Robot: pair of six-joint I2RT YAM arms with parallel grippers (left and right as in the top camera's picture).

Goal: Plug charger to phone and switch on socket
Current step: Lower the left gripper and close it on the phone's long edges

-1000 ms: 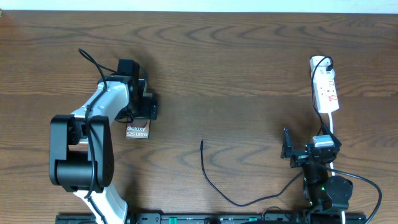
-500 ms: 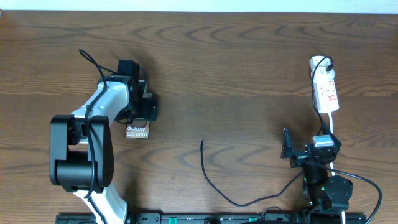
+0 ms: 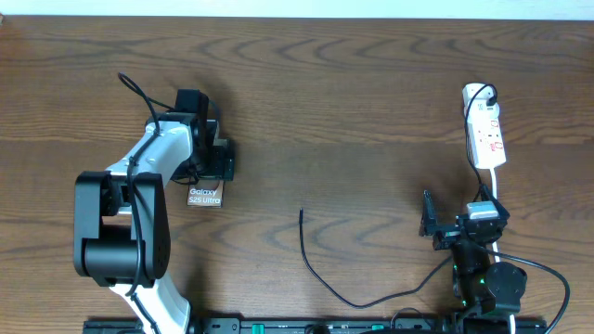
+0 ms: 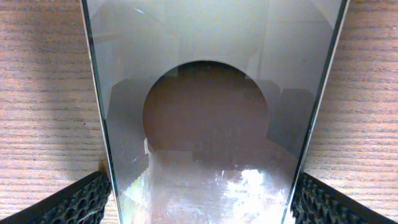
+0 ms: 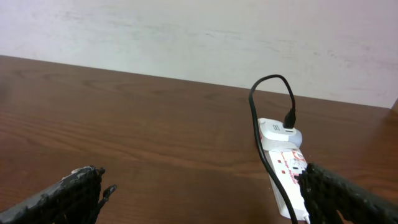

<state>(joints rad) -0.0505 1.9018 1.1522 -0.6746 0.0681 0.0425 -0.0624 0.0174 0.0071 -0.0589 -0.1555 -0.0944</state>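
The phone [image 3: 205, 196] lies flat on the table left of centre, its "Galaxy" lettering showing below my left gripper [image 3: 215, 165]. In the left wrist view the phone's glossy back [image 4: 205, 118] with its round mark fills the gap between both finger pads; the left gripper is shut on it. The charger [image 3: 320, 269], a thin black cable, lies loose in the lower middle with its plug tip [image 3: 301, 212] pointing up. The socket [image 3: 485, 130] lies at the far right with a black plug in its top end, and also shows in the right wrist view [image 5: 283, 158]. My right gripper [image 3: 443, 225] is open and empty.
The socket's white cord [image 3: 496, 186] runs down to the right arm's base. The right arm's black cable [image 3: 548, 278] loops at the lower right. The wooden table [image 3: 353, 111] ends at a pale wall in the right wrist view [image 5: 186, 31].
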